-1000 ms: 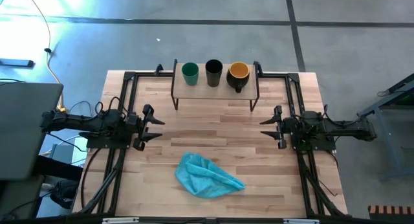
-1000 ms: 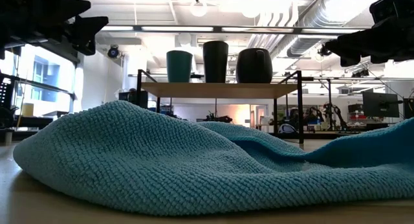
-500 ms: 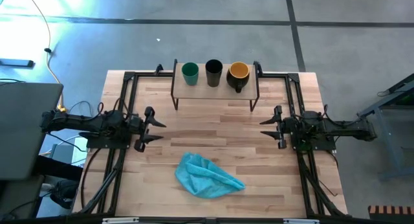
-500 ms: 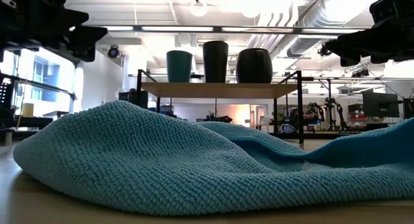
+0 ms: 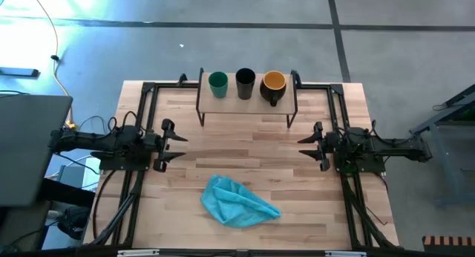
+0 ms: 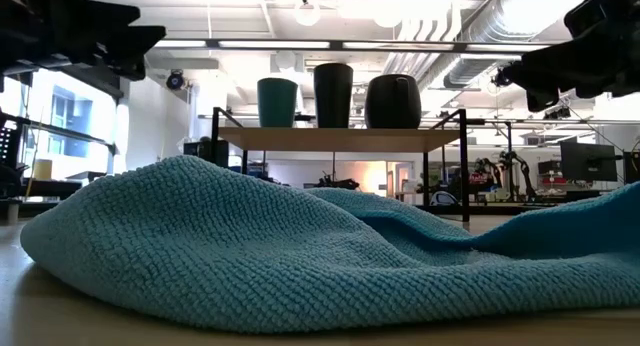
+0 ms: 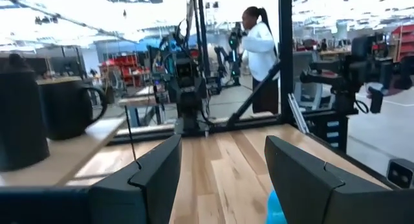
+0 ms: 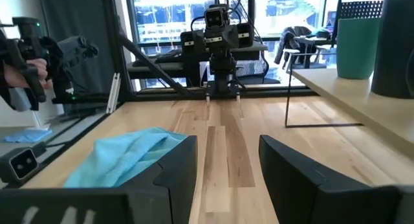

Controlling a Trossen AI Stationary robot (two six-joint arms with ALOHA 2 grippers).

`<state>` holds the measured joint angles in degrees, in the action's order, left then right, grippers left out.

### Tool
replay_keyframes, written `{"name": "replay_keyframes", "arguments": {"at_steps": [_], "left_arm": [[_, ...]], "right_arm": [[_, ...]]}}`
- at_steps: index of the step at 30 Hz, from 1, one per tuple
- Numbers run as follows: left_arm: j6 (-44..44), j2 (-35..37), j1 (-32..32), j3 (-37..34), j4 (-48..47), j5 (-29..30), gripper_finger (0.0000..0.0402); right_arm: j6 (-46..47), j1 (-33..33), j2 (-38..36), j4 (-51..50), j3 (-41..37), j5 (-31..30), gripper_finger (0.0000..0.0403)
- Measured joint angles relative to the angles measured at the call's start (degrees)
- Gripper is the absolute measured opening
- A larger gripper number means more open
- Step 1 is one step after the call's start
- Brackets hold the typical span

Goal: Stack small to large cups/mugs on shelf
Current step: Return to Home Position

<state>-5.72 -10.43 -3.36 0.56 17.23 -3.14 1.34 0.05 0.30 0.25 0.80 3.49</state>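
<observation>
Three vessels stand in a row by their bottoms on the small light-wood shelf [image 5: 247, 101] at the table's far edge: a green cup [image 5: 217, 83] at the left, a taller black cup [image 5: 245, 83] in the middle, and a dark mug with a yellow-orange inside [image 5: 273, 85] at the right. The low view shows them on the shelf board [image 6: 335, 138]. My left gripper [image 5: 175, 143] is open and empty at the table's left. My right gripper [image 5: 306, 145] is open and empty at the table's right. Both are well short of the shelf.
A crumpled blue cloth [image 5: 237, 203] lies on the table near the front edge and fills the low view [image 6: 300, 246]. Black frame rails [image 5: 141, 123] run along the table's left and right sides. A person [image 7: 262, 49] stands in the room beyond the table.
My left gripper has dipped a little and come back up. The cups, the shelf and the cloth have stayed where they were.
</observation>
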Motion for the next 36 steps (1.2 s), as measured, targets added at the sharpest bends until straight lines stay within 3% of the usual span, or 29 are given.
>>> {"name": "replay_keyframes", "arguments": {"at_steps": [23, 36], "left_arm": [[-6.91, 10.12, 0.02, 0.0, -2.95, 0.76, 0.0211], [-0.31, 10.12, 0.02, 0.0, -10.09, -1.55, 0.0211]], "right_arm": [[1.25, -0.01, 0.01, 0.0, 0.0, -0.02, 0.0158], [1.23, -0.02, 0.0, 0.0, 0.02, -0.02, 0.0158]]}}
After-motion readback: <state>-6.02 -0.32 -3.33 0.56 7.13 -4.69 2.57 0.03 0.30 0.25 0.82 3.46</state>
